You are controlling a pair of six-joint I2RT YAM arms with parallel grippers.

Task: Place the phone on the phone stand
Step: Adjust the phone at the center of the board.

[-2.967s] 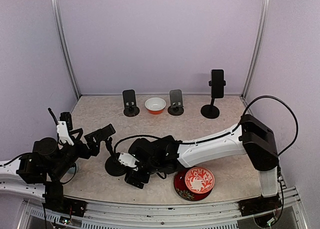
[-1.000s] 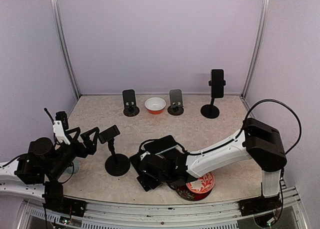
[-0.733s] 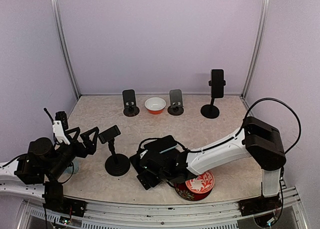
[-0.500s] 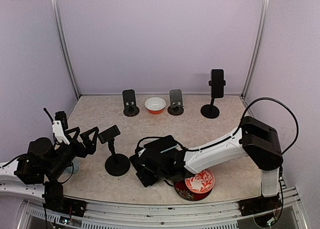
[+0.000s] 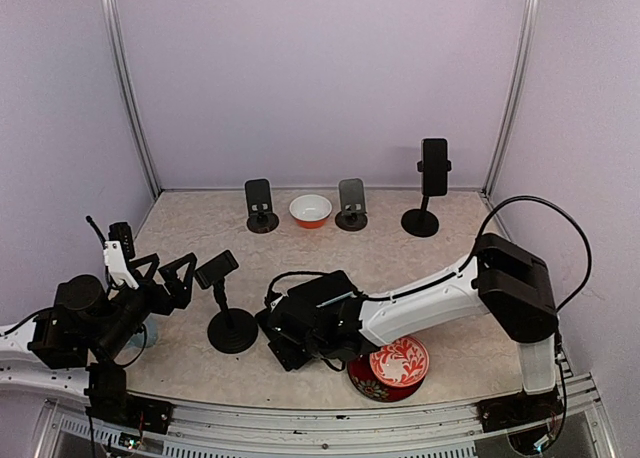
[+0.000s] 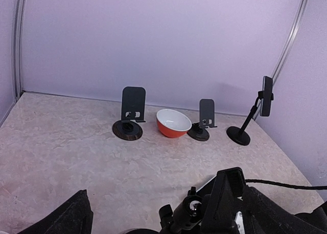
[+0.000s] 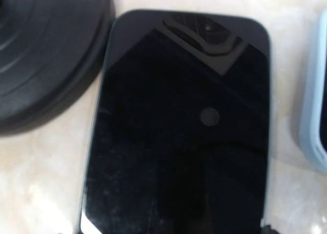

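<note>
Obs: phone [image 7: 176, 126] lies flat, screen up, just beside the base of the phone stand [image 5: 232, 331]. Right gripper [image 5: 285, 342] sits low over it, jaw state cannot be told; left gripper [image 5: 168, 270] is spread, left of the stand's cradle. Risk: a flat phone offers little edge, so a pinch could slip, push it against the base and nudge the stand.

Phone [image 7: 176, 142] black; plate [image 5: 399, 361] red, white floral; bowl [image 5: 311, 210] orange-red.

Table [image 5: 400, 263]: beige marbled top.
Back row: left small stand [image 5: 260, 207], orange bowl [image 5: 311, 210], right small stand [image 5: 351, 205], tall stand [image 5: 421, 221] far right.
Front: round-based stand [image 5: 232, 330], and there's the phone [image 7: 179, 137], flat just beside its base.
Front right: red patterned dish [image 5: 398, 361].
</note>
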